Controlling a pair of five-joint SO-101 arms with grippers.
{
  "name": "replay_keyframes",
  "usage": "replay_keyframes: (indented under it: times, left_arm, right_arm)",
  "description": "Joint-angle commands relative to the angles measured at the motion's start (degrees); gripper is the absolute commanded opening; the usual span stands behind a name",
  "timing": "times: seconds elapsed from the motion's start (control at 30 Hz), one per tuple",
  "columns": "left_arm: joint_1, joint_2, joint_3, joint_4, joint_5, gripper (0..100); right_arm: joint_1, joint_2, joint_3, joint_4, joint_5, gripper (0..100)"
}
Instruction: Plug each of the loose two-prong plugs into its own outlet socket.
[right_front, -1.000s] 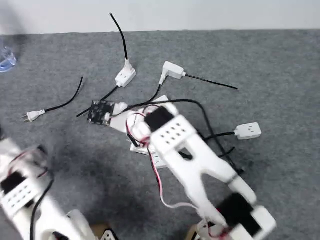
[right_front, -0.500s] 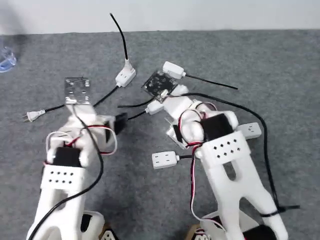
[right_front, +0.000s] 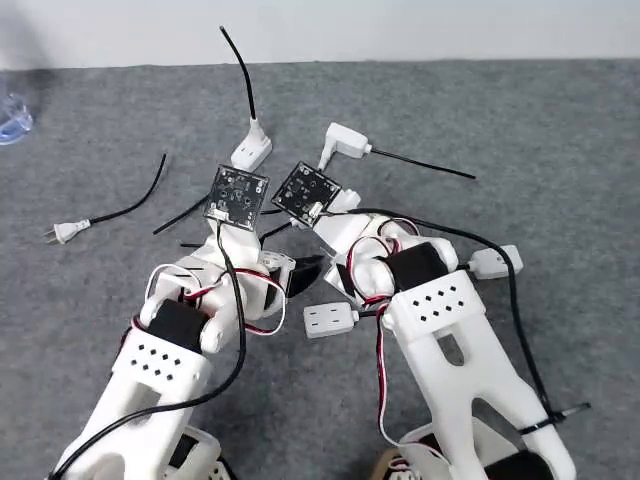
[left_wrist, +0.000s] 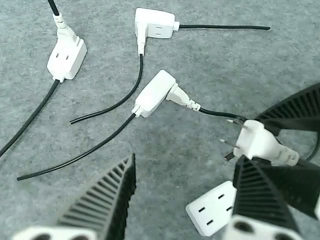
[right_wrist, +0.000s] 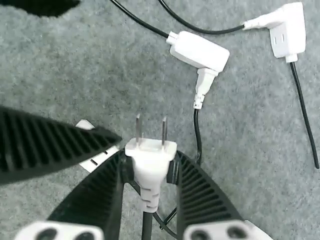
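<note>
Far to the left, a loose plug (right_front: 62, 232) lies well apart on the grey mat (right_front: 560, 130). My left gripper (left_wrist: 182, 170) gapes wide and empty, near the right gripper (right_wrist: 150, 165), which pinches a two-prong plug (right_wrist: 150, 152), prongs forward. I see two risks: the fingers colliding, or the unheld socket (right_front: 330, 320) skidding when pushed. Bare mat lies open to the right.

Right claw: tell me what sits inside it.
A white two-prong plug is pinched in the right claw, prongs bare and pointing outward. The fingers cover its sides, and its black cord runs out of sight between them.
</note>
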Motion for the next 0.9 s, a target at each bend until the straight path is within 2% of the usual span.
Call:
replay_keyframes:
  times: [0.0, 0.13, 0.43, 0.57, 0.87]
  left_arm:
    - [0.4, -0.6, -2.4, -0.2, -0.2, 29]
    - [0.4, -0.6, -2.2, -0.2, -3.2, 29]
    - [-3.8, -0.6, -0.3, -3.1, -3.4, 29]
    - [-3.8, -0.6, 1.0, -4.8, -3.4, 29]
    - [-3.7, -0.6, 1.0, -4.7, -3.4, 29]
  right_arm:
    - [-0.5, -2.2, -0.5, -1.6, 0.8, 0.8]
    - [-3.7, -2.6, -0.5, -1.3, 0.8, 0.8]
    - [-6.9, -3.3, -0.8, -0.1, 0.7, 0.8]
    - [-6.9, -7.7, -0.6, 1.6, 0.7, 0.8]
    - [-11.9, -19.8, -0.3, 6.3, -1.8, 0.8]
